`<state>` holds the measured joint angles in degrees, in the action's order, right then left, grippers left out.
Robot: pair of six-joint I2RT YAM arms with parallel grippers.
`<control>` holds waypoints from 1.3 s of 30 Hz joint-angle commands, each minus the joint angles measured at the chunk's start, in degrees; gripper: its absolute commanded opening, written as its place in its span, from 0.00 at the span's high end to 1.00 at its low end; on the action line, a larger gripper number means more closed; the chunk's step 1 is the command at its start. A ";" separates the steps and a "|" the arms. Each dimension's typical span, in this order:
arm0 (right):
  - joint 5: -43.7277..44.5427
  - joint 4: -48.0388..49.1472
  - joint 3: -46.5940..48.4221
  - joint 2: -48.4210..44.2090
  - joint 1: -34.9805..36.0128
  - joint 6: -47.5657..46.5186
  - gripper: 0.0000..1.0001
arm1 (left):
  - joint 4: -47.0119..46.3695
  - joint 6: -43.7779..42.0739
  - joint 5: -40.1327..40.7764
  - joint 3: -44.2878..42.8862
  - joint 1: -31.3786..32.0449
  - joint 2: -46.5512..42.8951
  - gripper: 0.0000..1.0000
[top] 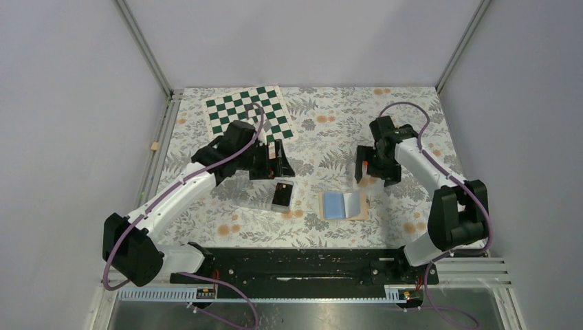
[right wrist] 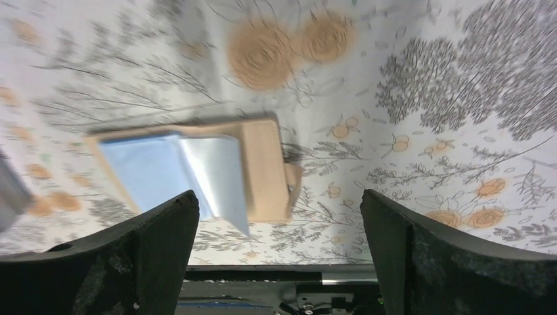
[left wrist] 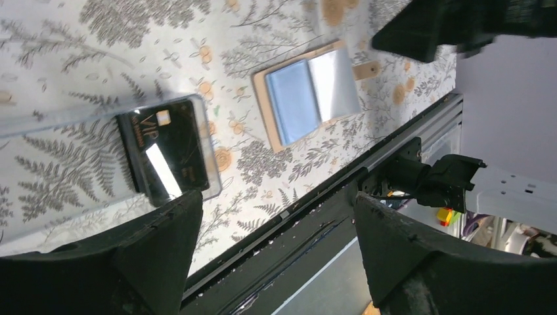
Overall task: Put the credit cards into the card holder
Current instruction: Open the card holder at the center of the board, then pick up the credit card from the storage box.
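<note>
A black credit card (top: 282, 195) with gold lettering (left wrist: 169, 156) lies flat in the right end of a clear plastic tray (left wrist: 66, 118). The card holder (top: 342, 205) lies open on the floral cloth to the tray's right, its light blue lining facing up (left wrist: 309, 92) and its silvery white flap to the right (right wrist: 263, 167). My left gripper (top: 278, 163) hangs open just behind the card with nothing between its fingers (left wrist: 276, 203). My right gripper (top: 371, 172) is open and empty too, above the holder's far right corner (right wrist: 279, 197).
A green and white chessboard (top: 249, 113) lies at the back left of the floral cloth. The clear tray (top: 254, 199) stretches left from the card under my left arm. The black base rail (top: 302, 265) runs along the near edge.
</note>
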<state>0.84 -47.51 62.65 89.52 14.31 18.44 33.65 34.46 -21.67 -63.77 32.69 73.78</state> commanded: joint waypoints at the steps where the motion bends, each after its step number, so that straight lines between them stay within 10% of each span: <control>1: -1.39 -3.82 7.45 -3.09 0.84 1.01 0.01 | -2.45 2.66 -3.75 4.29 -3.88 -2.19 0.16; 19: -29.13 7.33 12.46 5.96 15.90 13.93 0.30 | -1.39 -2.91 -8.10 7.23 -8.01 11.99 0.45; 39: -37.02 8.39 23.72 22.87 20.88 17.07 0.51 | 1.95 -5.95 -0.10 0.33 -5.43 20.57 0.69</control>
<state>-33.98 -37.80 83.22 109.91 33.76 35.05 35.68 29.56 -23.11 -60.55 26.79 93.23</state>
